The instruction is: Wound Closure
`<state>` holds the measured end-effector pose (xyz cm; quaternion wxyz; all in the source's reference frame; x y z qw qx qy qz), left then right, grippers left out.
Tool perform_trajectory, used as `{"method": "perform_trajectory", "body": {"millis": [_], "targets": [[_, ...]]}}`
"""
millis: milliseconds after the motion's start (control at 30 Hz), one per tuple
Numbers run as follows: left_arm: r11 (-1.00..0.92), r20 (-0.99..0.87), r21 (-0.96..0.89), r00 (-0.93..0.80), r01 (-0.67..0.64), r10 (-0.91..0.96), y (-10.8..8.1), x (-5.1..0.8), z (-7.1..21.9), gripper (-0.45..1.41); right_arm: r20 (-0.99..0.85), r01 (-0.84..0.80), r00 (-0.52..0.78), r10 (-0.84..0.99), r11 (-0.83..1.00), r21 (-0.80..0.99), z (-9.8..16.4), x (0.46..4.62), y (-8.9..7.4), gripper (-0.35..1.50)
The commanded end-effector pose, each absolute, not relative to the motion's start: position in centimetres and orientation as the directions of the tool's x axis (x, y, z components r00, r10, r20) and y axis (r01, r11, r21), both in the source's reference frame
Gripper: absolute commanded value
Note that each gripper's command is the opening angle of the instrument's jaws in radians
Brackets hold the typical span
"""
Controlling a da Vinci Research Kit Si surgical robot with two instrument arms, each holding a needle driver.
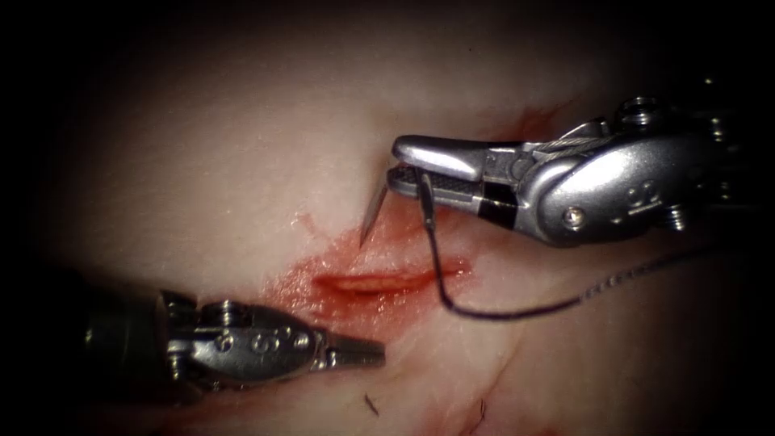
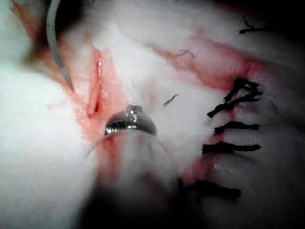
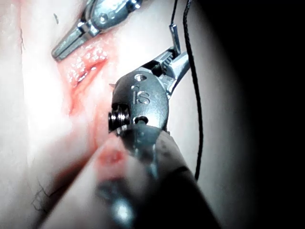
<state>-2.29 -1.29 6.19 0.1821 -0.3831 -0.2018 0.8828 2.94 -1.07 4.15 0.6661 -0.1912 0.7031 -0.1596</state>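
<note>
The tissue (image 1: pixel 242 161) has a short cut (image 1: pixel 379 282) ringed with red fluid. My right tool (image 1: pixel 401 167) comes in from the right, its jaws shut on the curved needle (image 1: pixel 373 211) around mid-curve. The needle's tip points down and left, ending at the tissue surface just above the cut's left end; I cannot tell if it touches. Dark thread (image 1: pixel 484 313) runs from the needle's tail across the cut's right end and off to the right. My left tool (image 1: pixel 359 353) lies below the cut, jaws shut and holding nothing. The wrist views show the needle (image 2: pixel 53 47), cut (image 2: pixel 95 98), right tool (image 3: pixel 175 61) and left tool (image 3: pixel 71 42).
Short cut ends of thread (image 1: pixel 371 404) lie on the tissue near the front edge. In the left wrist view, a row of several dark stitches (image 2: pixel 233 126) closes another cut beside this one. Red fluid (image 1: pixel 529 121) stains the tissue behind the right tool.
</note>
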Motion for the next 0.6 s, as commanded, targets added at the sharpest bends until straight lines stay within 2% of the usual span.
{"method": "perform_trajectory", "body": {"millis": [33, 600], "targets": [[-0.852, -0.603, -0.496, -0.64, -0.167, 0.476, -1.31, -2.33, 6.24, -0.38, -0.874, -0.057, -0.041, -0.484, 0.875, -0.482, 4.17, 3.03, -1.03, -0.35], [-0.85, -0.6, -0.499, -0.639, -0.17, 0.481, -1.31, -2.33, 6.25, -0.33, -0.871, -0.047, -0.038, -0.489, 0.872, -0.487, 4.23, 3.03, -1.06, -0.35]]}}
